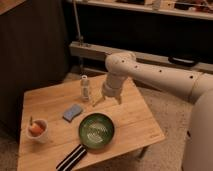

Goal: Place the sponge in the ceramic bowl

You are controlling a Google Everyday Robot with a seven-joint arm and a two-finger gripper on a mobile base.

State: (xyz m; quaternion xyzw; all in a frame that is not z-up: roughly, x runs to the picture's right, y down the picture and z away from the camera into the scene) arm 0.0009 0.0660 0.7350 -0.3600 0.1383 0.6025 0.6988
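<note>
Blue-grey sponge [73,112] lies beside the ceramic bowl [85,125], not inside; we hold our gripper [108,102] over the table [136,119], fingers apart, carrying nothing.

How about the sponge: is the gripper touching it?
Apart. The camera view shows bare table between the sponge and the open gripper, hanging beyond the bowl.

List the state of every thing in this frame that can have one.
gripper: open, empty, above the table behind the bowl
sponge: lying flat on the table, outside the bowl, ungrasped
ceramic bowl: upright, nothing in it
white cup: upright, an orange thing inside
small bottle: standing upright
striped item: lying flat near the table's front edge
</note>
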